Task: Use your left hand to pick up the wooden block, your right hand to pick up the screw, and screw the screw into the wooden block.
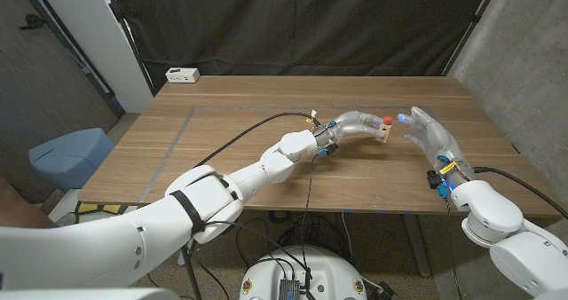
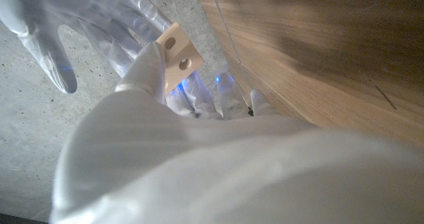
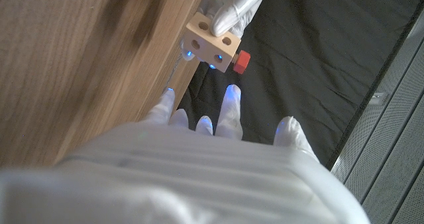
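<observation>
Above a wooden table (image 1: 222,149) before black curtains (image 1: 311,25), left hand (image 1: 353,126) gripping wooden block (image 1: 382,134), right hand (image 1: 426,133) empty, fingers spread

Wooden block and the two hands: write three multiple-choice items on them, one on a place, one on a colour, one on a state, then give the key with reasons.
1. Where is the wooden block?
A. Lying on the table by the white box
B. Held up in the left hand
C. In the right hand

2. What colour is the screw head sticking out of the block?
A. Red
B. Green
C. Yellow

3. What is the right hand doing?
A. Gripping the screw
B. Pressing on the block
C. Holding nothing, fingers spread

Key: 1 B, the left hand's fingers grip the block above the table. 2 A, the right wrist view shows a red head at the block's side. 3 C, the head view shows the hand apart from the block with its fingers spread.
</observation>
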`<state>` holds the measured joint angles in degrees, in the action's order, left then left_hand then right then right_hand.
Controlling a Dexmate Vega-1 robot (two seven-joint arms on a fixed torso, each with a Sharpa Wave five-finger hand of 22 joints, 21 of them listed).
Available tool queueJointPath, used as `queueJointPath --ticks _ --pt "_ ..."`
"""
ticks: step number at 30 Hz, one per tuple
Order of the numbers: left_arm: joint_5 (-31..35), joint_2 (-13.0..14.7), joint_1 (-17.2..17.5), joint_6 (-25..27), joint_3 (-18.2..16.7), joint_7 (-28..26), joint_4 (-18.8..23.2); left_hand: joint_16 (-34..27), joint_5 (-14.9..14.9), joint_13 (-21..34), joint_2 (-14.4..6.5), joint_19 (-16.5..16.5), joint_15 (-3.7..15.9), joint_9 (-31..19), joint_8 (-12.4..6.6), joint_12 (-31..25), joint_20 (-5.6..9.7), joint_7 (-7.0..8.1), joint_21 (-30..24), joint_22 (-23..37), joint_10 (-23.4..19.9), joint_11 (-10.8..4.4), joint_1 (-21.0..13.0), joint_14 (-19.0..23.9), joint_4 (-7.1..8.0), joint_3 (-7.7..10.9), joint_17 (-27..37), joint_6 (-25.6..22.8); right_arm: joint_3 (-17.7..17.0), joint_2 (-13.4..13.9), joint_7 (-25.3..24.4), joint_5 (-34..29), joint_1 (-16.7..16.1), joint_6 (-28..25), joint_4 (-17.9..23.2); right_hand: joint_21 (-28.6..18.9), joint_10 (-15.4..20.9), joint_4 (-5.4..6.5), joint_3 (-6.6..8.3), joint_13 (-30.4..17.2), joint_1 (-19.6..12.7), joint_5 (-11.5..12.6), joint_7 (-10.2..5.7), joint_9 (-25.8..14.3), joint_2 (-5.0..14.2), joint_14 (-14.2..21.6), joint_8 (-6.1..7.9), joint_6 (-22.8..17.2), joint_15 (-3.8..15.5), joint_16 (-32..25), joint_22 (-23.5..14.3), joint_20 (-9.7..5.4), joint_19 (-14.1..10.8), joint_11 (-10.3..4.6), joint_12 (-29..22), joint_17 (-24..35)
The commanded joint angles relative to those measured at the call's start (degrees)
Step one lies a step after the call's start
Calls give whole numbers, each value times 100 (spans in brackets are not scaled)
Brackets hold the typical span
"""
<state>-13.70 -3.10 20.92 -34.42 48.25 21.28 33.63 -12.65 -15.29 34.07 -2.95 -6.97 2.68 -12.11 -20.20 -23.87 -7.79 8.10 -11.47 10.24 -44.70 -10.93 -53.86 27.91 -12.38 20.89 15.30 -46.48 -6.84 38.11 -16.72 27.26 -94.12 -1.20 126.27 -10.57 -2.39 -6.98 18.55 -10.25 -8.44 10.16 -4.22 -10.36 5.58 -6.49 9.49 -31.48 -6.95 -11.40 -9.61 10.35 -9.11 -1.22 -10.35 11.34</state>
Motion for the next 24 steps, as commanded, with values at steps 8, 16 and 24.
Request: queueJointPath --ticks 8,16,24 --pt "31 -108 -72 -34 36 -8 -170 -20 -28 28 -462 -38 349 -29 -134 -164 -7 -105 -32 24 -83 -4 405 44 357 388 21 -439 32 166 332 174 117 72 -141 11 -226 40 -39 -27 57 15 -40 0 -35 -166 12 214 -19 31 -20 29 123 28 42 33" --pt "40 -98 -49 -22 41 -34 -118 -15 -28 28 -464 -38 344 -29 -135 -160 -10 -102 -31 25 -70 13 407 42 358 395 17 -445 73 249 413 213 192 75 -179 18 -273 53 -47 -26 78 19 -24 1 -30 -203 37 223 -18 31 -21 37 169 30 34 38" --pt "51 -47 -2 24 44 -70 8 -12 -27 32 -458 -37 344 -29 -134 -163 -9 -108 -31 24 -69 5 414 40 359 396 15 -444 81 277 418 236 201 89 -183 8 -290 58 -51 -25 90 24 42 2 -28 -219 91 129 0 23 -21 27 177 34 15 38"
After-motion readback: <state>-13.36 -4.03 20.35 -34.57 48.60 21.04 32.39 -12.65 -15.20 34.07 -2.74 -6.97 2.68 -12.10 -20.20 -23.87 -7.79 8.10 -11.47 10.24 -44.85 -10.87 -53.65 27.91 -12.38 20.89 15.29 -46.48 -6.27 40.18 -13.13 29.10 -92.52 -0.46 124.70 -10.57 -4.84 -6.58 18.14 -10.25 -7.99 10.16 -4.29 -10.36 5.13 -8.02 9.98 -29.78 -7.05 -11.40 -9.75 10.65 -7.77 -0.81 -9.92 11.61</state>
